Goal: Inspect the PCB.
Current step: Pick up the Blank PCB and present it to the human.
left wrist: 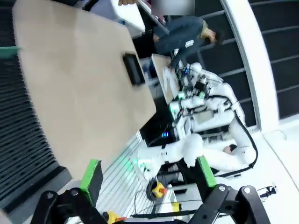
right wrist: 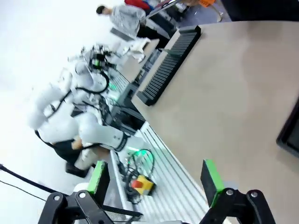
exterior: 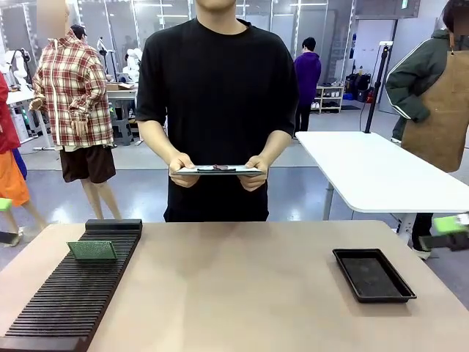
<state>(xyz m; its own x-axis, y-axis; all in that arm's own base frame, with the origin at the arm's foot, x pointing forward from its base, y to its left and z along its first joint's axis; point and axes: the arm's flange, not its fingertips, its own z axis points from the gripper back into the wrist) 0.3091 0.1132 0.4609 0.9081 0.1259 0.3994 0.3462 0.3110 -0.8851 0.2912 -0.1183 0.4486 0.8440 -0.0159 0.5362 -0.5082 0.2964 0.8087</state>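
Tan table (exterior: 242, 286), matte and bare in the middle, in an open workshop floor with a white table (exterior: 374, 172) behind on the right and glass partitions at the back. Count: 1 PCB (exterior: 91, 250), 1 black slotted rack (exterior: 73, 293), 1 black tray (exterior: 374, 275), 1 clipboard (exterior: 218, 170), 2 grippers. The PCB stands on edge in a slot near the far end of the rack, at the table's left side and well apart from the tray at the right. A person in a black T-shirt (exterior: 216, 95) stands at the far edge with the clipboard held flat in the person's hands (exterior: 183, 172). It's seen edge-on, so I can't read what's on it. Two more people are farther back. Left gripper (left wrist: 148, 172): jaws wide apart, nothing between the green pads, off the table's near edge. Right gripper (right wrist: 154, 178): same, spread wide and empty. Left wrist view cuts the PCB to a green sliver at the frame edge. Right wrist view clips the tray to one corner. There's a blurred green shape (exterior: 450, 224) at the front view's right edge, can't tell what it is.
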